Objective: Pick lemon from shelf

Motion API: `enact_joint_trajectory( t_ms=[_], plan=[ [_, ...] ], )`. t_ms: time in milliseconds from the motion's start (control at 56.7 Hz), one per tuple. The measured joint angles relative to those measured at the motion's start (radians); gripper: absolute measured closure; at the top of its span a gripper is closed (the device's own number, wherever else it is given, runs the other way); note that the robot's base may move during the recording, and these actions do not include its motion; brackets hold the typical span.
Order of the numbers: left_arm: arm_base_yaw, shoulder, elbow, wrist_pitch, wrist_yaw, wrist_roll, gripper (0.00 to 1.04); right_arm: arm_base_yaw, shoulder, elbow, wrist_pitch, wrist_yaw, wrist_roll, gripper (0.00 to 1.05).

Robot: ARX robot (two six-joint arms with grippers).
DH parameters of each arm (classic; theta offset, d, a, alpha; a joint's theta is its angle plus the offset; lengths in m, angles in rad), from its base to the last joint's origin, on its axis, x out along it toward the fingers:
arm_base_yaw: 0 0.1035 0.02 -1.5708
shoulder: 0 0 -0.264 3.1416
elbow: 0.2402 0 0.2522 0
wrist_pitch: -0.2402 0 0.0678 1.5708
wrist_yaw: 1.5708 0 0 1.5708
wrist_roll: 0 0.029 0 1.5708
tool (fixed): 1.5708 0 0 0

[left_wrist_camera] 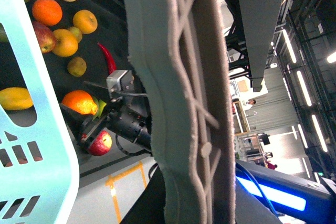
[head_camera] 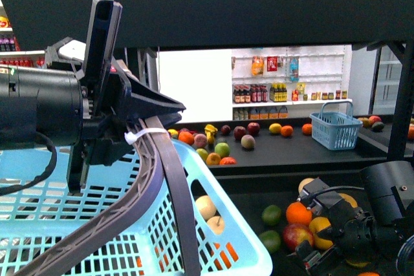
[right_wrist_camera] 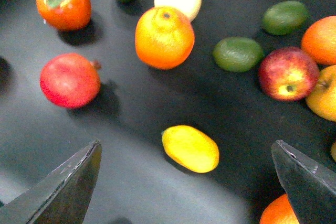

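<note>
The right gripper (right_wrist_camera: 186, 143) hangs over a lower tier of the black shelf (head_camera: 259, 17) with its jaws spread wide and nothing in them. In its wrist view the two dark fingers (right_wrist_camera: 65, 184) stand far apart at either side, and the lemon (right_wrist_camera: 190, 148) lies on the dark tray floor between them, touching neither. It rests on its side, apart from the other fruit. Beyond it are an orange (right_wrist_camera: 164, 36), a red round fruit (right_wrist_camera: 70, 80), two limes (right_wrist_camera: 238, 53) and a red apple (right_wrist_camera: 287, 73). In the front view the right arm (head_camera: 381, 218) reaches in low from the right among that same scatter of fruit. The left gripper (head_camera: 123, 105) fills the left of the front view, raised above a light blue basket (head_camera: 213, 224). The grey basket handle (head_camera: 162, 172) runs right up against it. Whether its fingers are clamped on the handle cannot be told — the left wrist view shows the handle close up and a strip of the basket wall.
</note>
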Motion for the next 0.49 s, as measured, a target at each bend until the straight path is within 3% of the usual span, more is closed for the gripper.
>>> enact_joint_trajectory(
  t_ms=[141,212,282,494],
  plan=[
    [0.0,0.0,0.0,0.0,0.003,0.0,0.97,-0.024,0.139,0.104,-0.041,-0.015,-0.213,0.07],
    [0.0,0.0,0.0,0.0,0.003,-0.001,0.96,-0.04,0.254,0.205,-0.091,-0.005,-0.435,0.07],
    [0.0,0.0,0.0,0.0,0.003,0.0,0.96,-0.041,0.326,0.288,-0.149,0.004,-0.55,0.07],
    [0.0,0.0,0.0,0.0,0.002,0.0,0.97,-0.027,0.436,0.449,-0.169,-0.016,-0.648,0.07]
  ],
)
